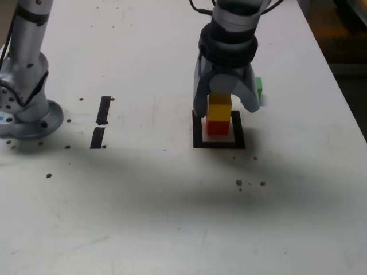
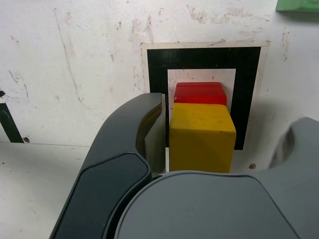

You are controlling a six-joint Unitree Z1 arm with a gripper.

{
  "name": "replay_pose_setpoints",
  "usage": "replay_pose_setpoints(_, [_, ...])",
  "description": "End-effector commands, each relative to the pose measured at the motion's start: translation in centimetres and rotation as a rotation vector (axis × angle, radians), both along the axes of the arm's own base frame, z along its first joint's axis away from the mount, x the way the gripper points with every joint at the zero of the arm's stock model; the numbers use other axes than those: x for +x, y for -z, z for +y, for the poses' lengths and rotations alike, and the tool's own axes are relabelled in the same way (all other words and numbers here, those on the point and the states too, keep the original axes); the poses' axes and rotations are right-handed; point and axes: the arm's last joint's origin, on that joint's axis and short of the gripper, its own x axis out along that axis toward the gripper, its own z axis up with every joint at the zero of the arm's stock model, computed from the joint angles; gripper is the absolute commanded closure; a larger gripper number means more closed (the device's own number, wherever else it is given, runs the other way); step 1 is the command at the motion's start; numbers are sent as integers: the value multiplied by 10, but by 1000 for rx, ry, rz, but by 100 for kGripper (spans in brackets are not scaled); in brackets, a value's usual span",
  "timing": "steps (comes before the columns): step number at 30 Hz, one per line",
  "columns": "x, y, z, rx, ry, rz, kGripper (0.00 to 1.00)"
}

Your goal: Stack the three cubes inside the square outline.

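Item: square outline (image 1: 198, 134), black tape, laid flat on a pale bench (image 1: 143, 200), white centre.

Item: red cube (image 1: 218, 127), one, standing inside the square outline, its lower face on the white centre.

Item: yellow cube (image 1: 219, 107), one, upright on top of the red cube; in the wrist view it covers much of the red cube, of which a strip shows beyond it. Surface lightly marked along the top edge.

Item: green cube (image 1: 259, 87), one, on the bench outside the square outline, behind the pincer and partly hidden by it in the exterior view; only a corner of it enters the wrist view.

Item: pincer (image 1: 226, 109), grey, pointing down over the stack. Open, its fingers spread to either side of the yellow cube. In the wrist view one finger stands just beside the yellow cube, the other well apart from it, with blurred edges.

Item: two short strips of black tape (image 1: 104, 110), in line, one nearer the camera than the other, on the bench towards the exterior view's left.

Item: grey arm section with round foot (image 1: 31, 117), at the exterior view's left edge, black cable alongside.

Bench surface: scuffed, with scattered dark spots.
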Motion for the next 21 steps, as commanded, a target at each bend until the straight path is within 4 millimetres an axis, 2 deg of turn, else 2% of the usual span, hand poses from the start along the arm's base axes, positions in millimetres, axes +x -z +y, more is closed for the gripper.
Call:
replay_pose_setpoints(1, [-3,-15,2,1,0,-23,0])
replay_pose_setpoints(5, [-8,-42,5,-9,17,-24,0])
replay_pose_setpoints(9, [-12,-59,16,-21,20,-12,0])
replay_pose_setpoints(13, [-2,-73,31,-1,33,-48,0])
replay_pose_setpoints(16, [11,-74,45,22,51,-52,0])
replay_pose_setpoints(21, [29,-55,68,35,64,-7,3])
